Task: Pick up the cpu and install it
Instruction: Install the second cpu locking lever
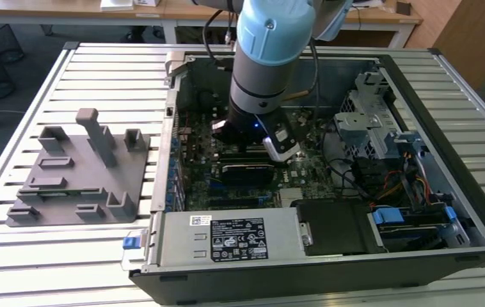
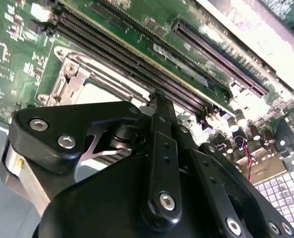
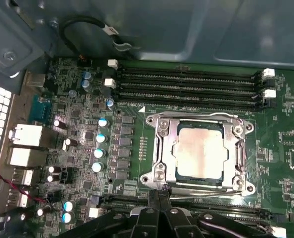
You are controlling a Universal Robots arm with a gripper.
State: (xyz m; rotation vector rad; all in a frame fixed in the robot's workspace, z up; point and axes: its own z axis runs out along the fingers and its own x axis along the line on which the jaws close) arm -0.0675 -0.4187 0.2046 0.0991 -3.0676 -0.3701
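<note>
My pincer [image 3: 156, 194] hangs low inside the open computer case [image 1: 447, 211], just beside the metal-framed socket [image 3: 159, 148] on the green motherboard [image 3: 132, 163]. The cpu [image 3: 199, 151] lies flat in that socket, its pale metal top facing up, between two banks of memory slots [image 3: 186, 82]. My fingers look drawn together with nothing between them. The case rests on a slatted surface [image 1: 71, 256], close beside a grey fixture [image 1: 80, 173].

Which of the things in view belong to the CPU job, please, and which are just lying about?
Job:
- cpu, lying in the socket
- socket frame
- claw, beside the socket

Lying about:
- grey fixture on the table
- empty memory slots
- power supply
</note>
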